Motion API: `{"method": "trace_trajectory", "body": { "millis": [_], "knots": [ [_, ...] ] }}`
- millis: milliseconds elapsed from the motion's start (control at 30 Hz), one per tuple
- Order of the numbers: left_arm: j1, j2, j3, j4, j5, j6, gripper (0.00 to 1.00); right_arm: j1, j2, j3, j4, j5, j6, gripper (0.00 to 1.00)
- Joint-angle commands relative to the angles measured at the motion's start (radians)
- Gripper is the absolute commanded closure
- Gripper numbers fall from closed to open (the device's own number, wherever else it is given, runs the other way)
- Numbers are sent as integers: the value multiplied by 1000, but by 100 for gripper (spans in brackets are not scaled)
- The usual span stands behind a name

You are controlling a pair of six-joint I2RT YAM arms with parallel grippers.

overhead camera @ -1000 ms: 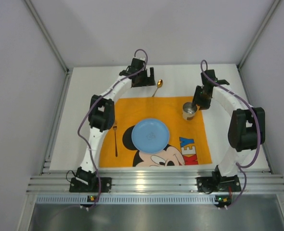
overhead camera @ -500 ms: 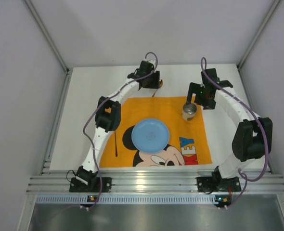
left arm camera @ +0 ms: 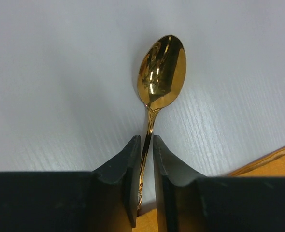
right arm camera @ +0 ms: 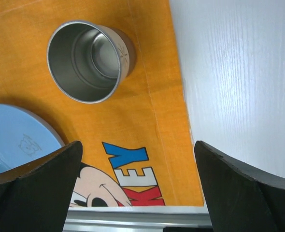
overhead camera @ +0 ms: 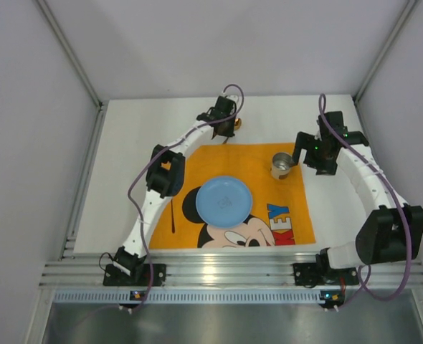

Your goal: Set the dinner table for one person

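The white dinner table [overhead camera: 118, 165] carries an orange Mickey Mouse placemat [overhead camera: 204, 161]. On the mat stand a blue plate [overhead camera: 224, 201] and a metal cup [overhead camera: 282, 165], and a gold fork [overhead camera: 173, 213] lies along its left side. A gold spoon [left arm camera: 162, 67] lies on the table just past the mat's far edge. My left gripper [left arm camera: 146, 145] has its jaws closed in on the spoon's handle. In the top view that left gripper [overhead camera: 229, 127] covers most of the spoon [overhead camera: 238, 123]. My right gripper [right arm camera: 136, 145] stands wide open, right of the cup [right arm camera: 87, 60] and apart from it.
A silver rail [overhead camera: 226, 272] runs along the table's near edge, with both arm bases bolted to it. Metal frame posts [overhead camera: 68, 50] rise at the back corners. Bare white tabletop [right arm camera: 239, 72] lies right of the mat.
My left gripper moved right onto the spoon and its jaws closed on the handle. My right gripper opened wide, let go of the cup and drew back to the right.
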Motion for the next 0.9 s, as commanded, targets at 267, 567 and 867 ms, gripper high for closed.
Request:
{"method": "trace_trajectory", "body": {
  "millis": [267,567,867],
  "knots": [
    [-39,26,-117,-82,-262,106,94,-68,-158,-107,-41,-51,-26,0],
    [-30,-32,-43,-62,-367,88,100,-68,-162,-90,-30,-63,-35,0],
    [-9,-198,207,13,-322,-26,100,-49,-155,-55,34,-159,8,0]
  ]
}}
